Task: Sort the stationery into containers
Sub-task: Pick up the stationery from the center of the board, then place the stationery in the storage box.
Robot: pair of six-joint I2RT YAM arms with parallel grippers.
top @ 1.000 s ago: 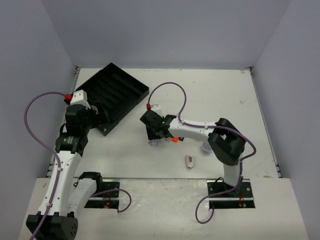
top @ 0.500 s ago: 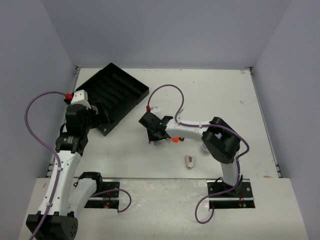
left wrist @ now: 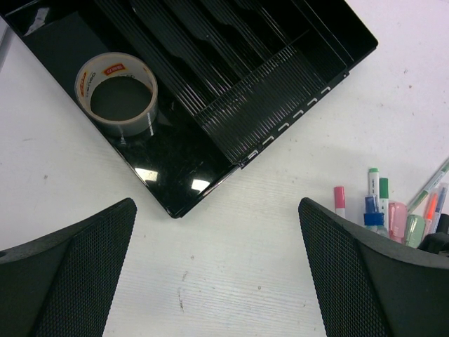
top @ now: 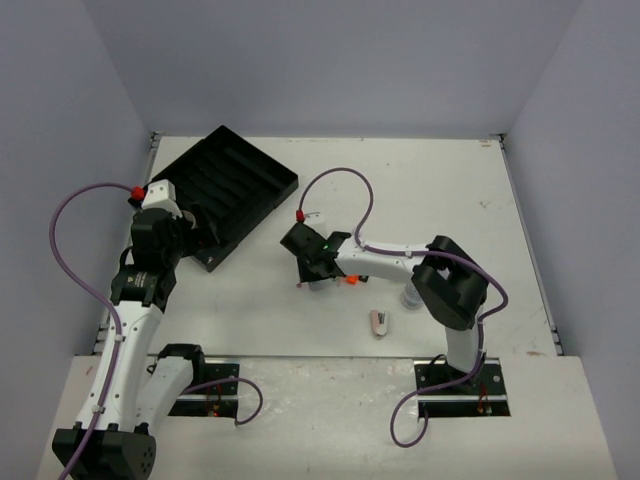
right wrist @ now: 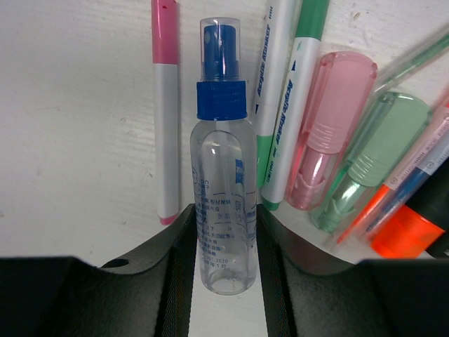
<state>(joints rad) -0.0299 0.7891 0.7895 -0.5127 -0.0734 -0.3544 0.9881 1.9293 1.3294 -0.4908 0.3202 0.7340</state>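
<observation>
The right tool (right wrist: 224,242) is clenched on a small clear spray bottle (right wrist: 224,175) with a blue cap. In the right wrist view its two dark fingers (right wrist: 179,267) press against both sides of the bottle's lower body. The bottle lies flat on the white tabletop (top: 430,190), cap toward the top of the frame.

Just left of the bottle lies a pink marker (right wrist: 166,126), parallel to it. To the bottle's right are two green-and-white markers (right wrist: 298,105), then a pink highlighter (right wrist: 330,126), a pale green highlighter (right wrist: 368,158) and an orange marker (right wrist: 407,235) at the lower right edge, all packed close together.

From above, this tool (top: 315,272) sits over the cluster near the middle of the frame. A small pink-white stapler (top: 380,322) lies apart from it, lower and to the right.

The left tool (left wrist: 216,225) is released, its fingers spread wide at the bottom corners of the left wrist view and holding nothing. It hangs over bare tabletop just beside the near corner of the black tray (left wrist: 245,105). From above, the tray (top: 225,185) sits in the upper left of the tabletop. A tape ring (left wrist: 117,93) lies flat in the tray's wide end compartment, upper left in the left wrist view. The long narrow compartments beside it hold nothing that shows.
</observation>
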